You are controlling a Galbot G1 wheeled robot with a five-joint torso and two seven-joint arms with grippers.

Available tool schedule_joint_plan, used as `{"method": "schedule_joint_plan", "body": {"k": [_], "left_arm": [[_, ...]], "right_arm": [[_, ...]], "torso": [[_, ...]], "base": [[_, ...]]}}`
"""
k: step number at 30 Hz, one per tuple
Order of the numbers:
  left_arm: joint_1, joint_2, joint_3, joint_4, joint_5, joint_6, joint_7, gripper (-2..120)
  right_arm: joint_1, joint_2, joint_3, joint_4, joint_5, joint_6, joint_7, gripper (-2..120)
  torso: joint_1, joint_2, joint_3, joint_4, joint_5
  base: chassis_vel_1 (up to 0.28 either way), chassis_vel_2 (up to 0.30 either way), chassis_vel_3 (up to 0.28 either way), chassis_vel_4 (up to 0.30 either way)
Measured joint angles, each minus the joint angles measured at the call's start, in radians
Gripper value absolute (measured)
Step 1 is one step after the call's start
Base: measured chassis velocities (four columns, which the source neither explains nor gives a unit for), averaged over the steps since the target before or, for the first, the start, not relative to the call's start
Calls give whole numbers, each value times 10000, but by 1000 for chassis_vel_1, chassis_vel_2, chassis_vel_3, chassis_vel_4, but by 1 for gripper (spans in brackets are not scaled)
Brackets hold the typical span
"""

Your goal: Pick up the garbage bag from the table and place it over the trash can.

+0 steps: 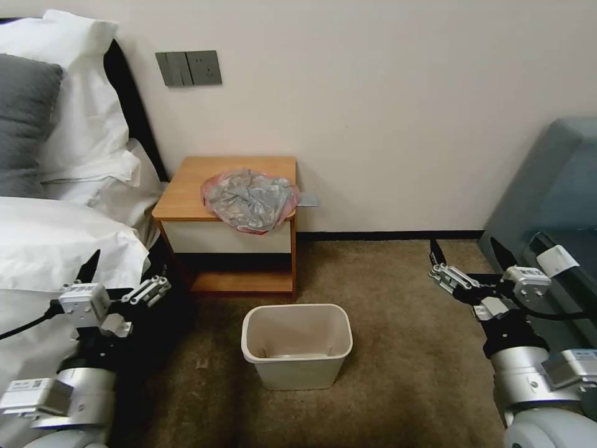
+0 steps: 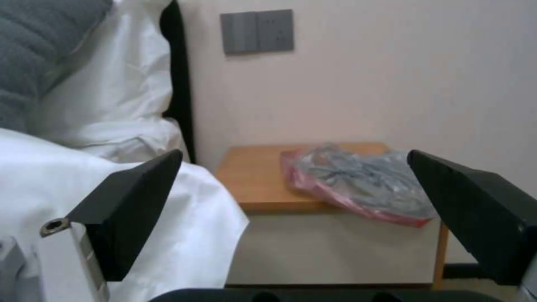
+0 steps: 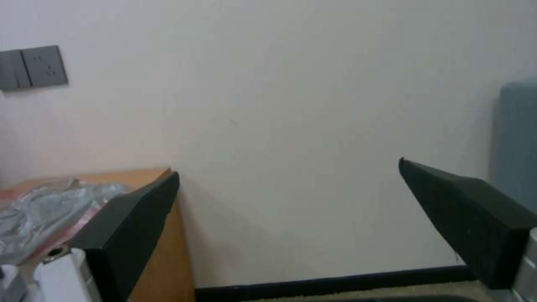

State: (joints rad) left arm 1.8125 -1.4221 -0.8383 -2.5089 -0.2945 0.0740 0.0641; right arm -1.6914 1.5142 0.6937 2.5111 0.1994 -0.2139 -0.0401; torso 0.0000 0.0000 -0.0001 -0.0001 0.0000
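Observation:
The garbage bag (image 1: 250, 200) lies crumpled on the table (image 1: 186, 186), a grey heap with a pinkish rim that hangs slightly over the front right edge. The trash can (image 1: 296, 307) stands upright on the carpet in front of the table, with nothing inside. My left gripper (image 1: 127, 274) hovers low at the left beside the bed, open and holding nothing. My right gripper (image 1: 467, 254) hangs at the right over the carpet, also open and holding nothing. The left wrist view frames the bag (image 2: 358, 184) on the table (image 2: 251, 176) between the fingers (image 2: 134, 201). In the right wrist view the bag (image 3: 45, 209) lies beside one finger (image 3: 134, 218).
A bed (image 1: 62, 236) with white sheets and pillows runs along the left, close to the left arm. A grey upholstered seat (image 1: 553, 186) stands at the right behind the right arm. Brown carpet (image 1: 398, 323) spreads around the bin. A switch plate (image 1: 188, 67) is on the wall.

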Motion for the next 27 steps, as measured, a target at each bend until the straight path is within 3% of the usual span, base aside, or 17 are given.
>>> {"method": "schedule_joint_plan", "body": {"k": [6,18,27], "left_arm": [[-24,322,33,17,-407,86,-246,100],[-214,651,131,59,-732,257,-640,100],[-91,505,212,70,-306,256,-665,100]], "right_arm": [[204,-816,-158,-254,1591,-298,120,100],[824,-1247,-692,-1322,3955,-277,596,100],[1421,-1347,-1043,-1870,4024,-250,688,100]], "torso": [[0,0,0,2,-3],[0,0,0,0,0],[0,0,1,1,1]], "base": [[0,0,0,0],[0,0,0,0],[0,0,0,0]]}}
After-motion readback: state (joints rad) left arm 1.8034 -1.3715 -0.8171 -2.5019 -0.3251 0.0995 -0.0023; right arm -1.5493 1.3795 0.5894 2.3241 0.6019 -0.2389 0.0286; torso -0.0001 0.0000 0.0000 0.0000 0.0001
